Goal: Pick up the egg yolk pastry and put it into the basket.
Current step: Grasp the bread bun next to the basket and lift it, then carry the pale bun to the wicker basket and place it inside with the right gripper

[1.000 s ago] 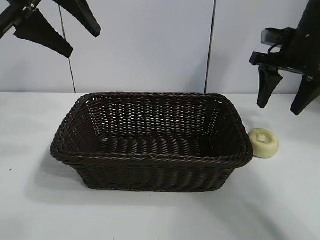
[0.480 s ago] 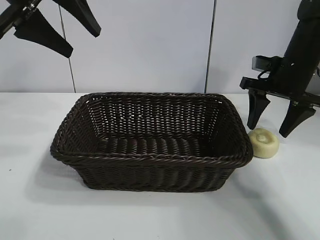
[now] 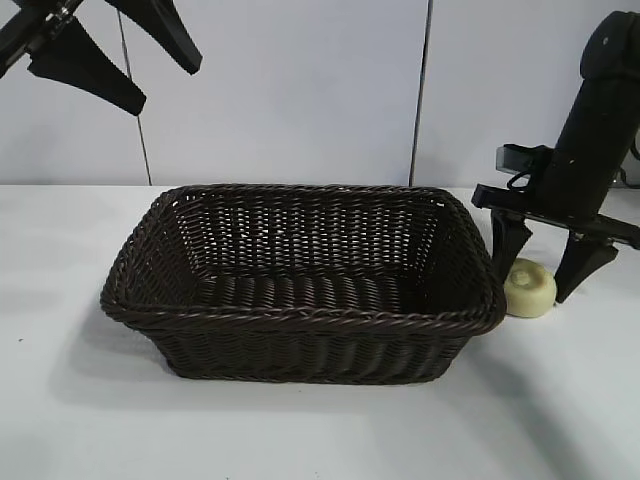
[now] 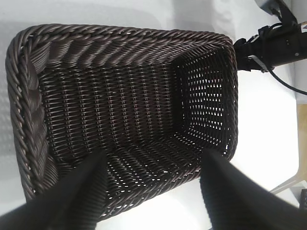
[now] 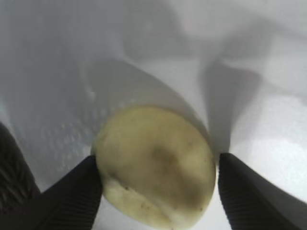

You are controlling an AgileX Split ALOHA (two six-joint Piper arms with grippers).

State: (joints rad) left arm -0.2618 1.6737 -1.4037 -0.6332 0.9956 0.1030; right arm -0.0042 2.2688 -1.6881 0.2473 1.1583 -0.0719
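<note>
The right gripper stands low at the right edge of the exterior frame, its two black fingers spread wide and set on either side of the egg yolk pastry. In the right wrist view one finger touches the pastry's side while the other sits just beside it across a thin gap, so nothing is clamped.

The pastry lies flat on the white table, a small round pale-yellow puck with a shallow dimple in its top and a few dark specks near its lower rim. It sits just beside the basket's right end, close under the braided rim.

The basket is a large rectangular dark brown wicker one with flared sides, filling the centre of the frame; its inside shows bare weave. Behind the table runs a pale panelled wall with dark vertical seams.

The left gripper hangs high in the upper left corner, fingers spread apart, well above the basket's left end.
</note>
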